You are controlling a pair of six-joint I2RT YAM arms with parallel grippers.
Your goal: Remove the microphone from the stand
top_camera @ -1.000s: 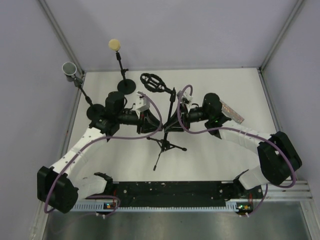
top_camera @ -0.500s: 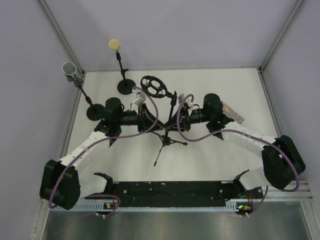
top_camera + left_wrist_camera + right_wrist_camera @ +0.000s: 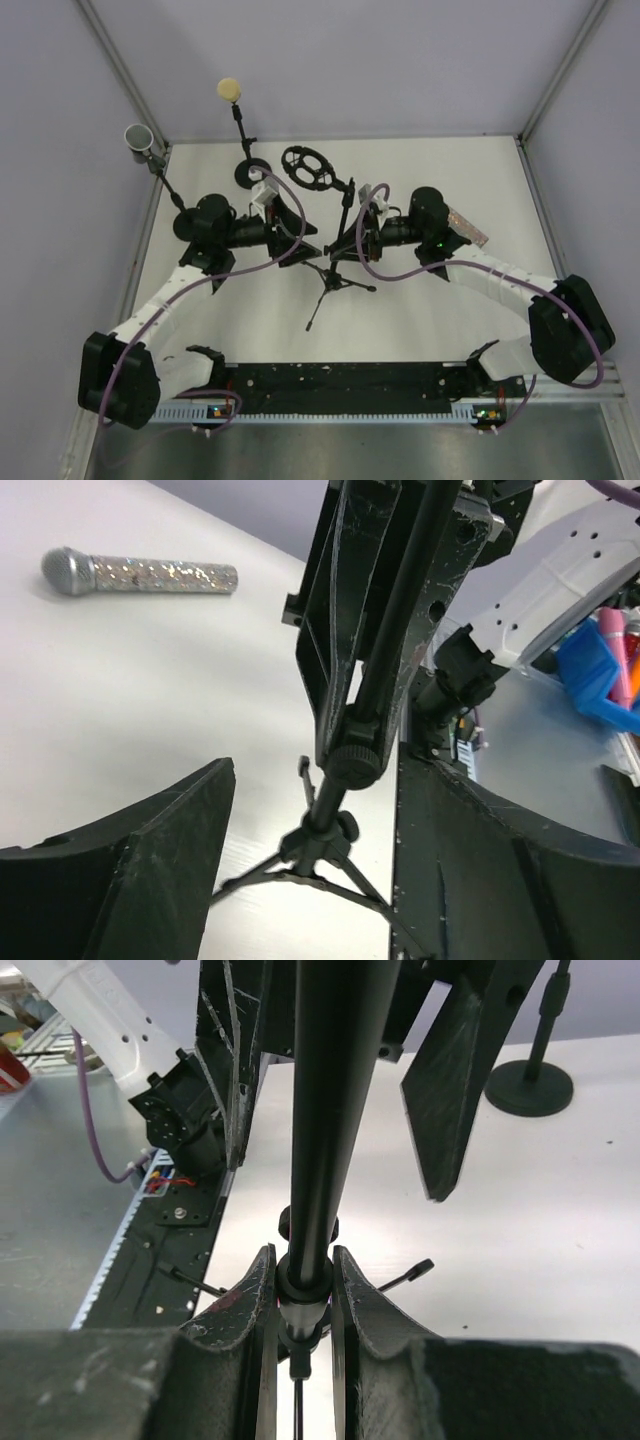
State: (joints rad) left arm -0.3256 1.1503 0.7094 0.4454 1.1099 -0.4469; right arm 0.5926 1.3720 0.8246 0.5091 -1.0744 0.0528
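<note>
At the near edge, a black rail (image 3: 340,378) carries both arm bases, with sheet metal in front of it. Beyond it lies a white table (image 3: 450,320), closed in by pale lilac walls (image 3: 350,60) on the left, right and back.

The near middle of the table is bare between the arms. The right side is bare too, up to the right wall.

The stand (image 3: 335,280) is on its tripod legs at the centre, and its pole leans towards the back. The right gripper (image 3: 345,243) is clamped on the pole, and the right wrist view shows its fingers (image 3: 250,1300) pressed on either side of a collar. The left gripper (image 3: 298,228) is spread wide. In the left wrist view its fingers (image 3: 130,880) stand either side of the pole without touching it.

The pole's far end carries an open ring (image 3: 308,167), with nothing inside it.

The mic (image 3: 470,230) lies flat on the table just behind the right wrist, off the stand and well apart from both grippers. Its long axis runs from far-left to near-right, and the left wrist view (image 3: 140,573) shows its mesh head at the far end.

The back left is crowded. Two small stands on round bases (image 3: 250,172) stand close to the left arm, one leaning out over the left edge, the other over the back edge.
</note>
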